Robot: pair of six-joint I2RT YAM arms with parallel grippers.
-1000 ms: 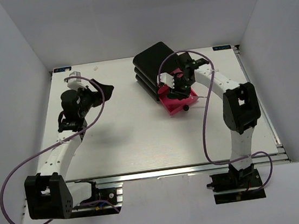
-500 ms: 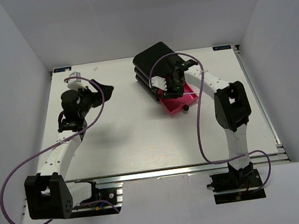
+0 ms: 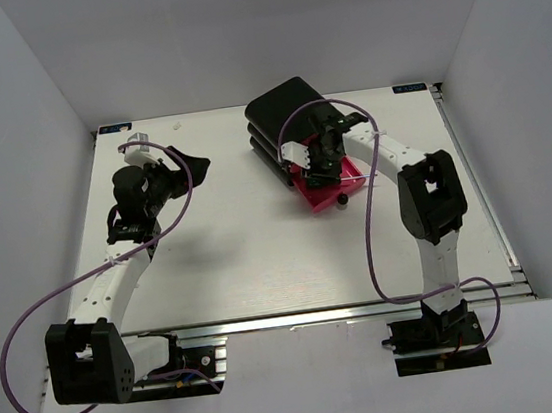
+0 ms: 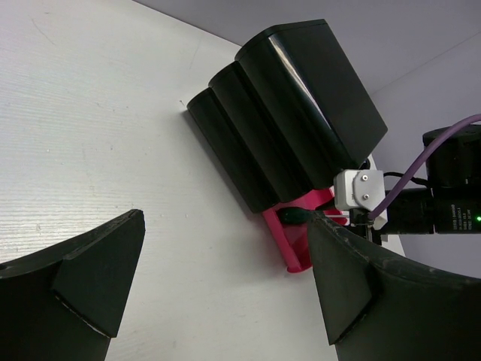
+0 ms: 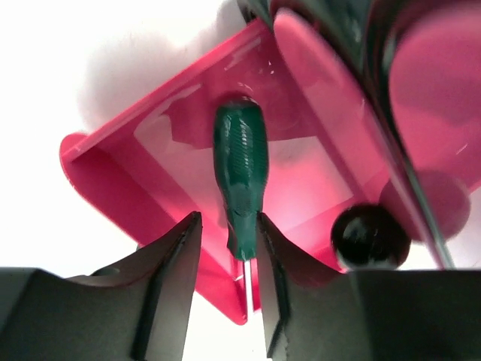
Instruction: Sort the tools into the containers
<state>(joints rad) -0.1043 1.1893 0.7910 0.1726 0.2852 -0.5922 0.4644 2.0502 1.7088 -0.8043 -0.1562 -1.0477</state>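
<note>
The black box (image 3: 285, 115) of pink drawers stands at the back centre, and its bottom pink drawer (image 3: 352, 185) is pulled out with its black knob (image 3: 342, 199) facing front. My right gripper (image 3: 326, 163) hangs over this drawer. In the right wrist view a green-handled screwdriver (image 5: 240, 169) lies in the drawer (image 5: 113, 173), its thin shaft reaching over the rim. My right gripper (image 5: 229, 241) stands slightly open around the handle's neck, with a gap on the left side. My left gripper (image 3: 186, 170) is wide open and empty over the table's left. No other tools show.
The left wrist view shows the black box (image 4: 301, 113), the open drawer (image 4: 289, 248) and the right wrist's camera (image 4: 361, 192) beside it. A closed pink drawer front and a knob (image 5: 370, 235) sit right of the right fingers. White walls enclose the table.
My right arm has shifted slightly left over the open drawer. The left arm has not moved.
</note>
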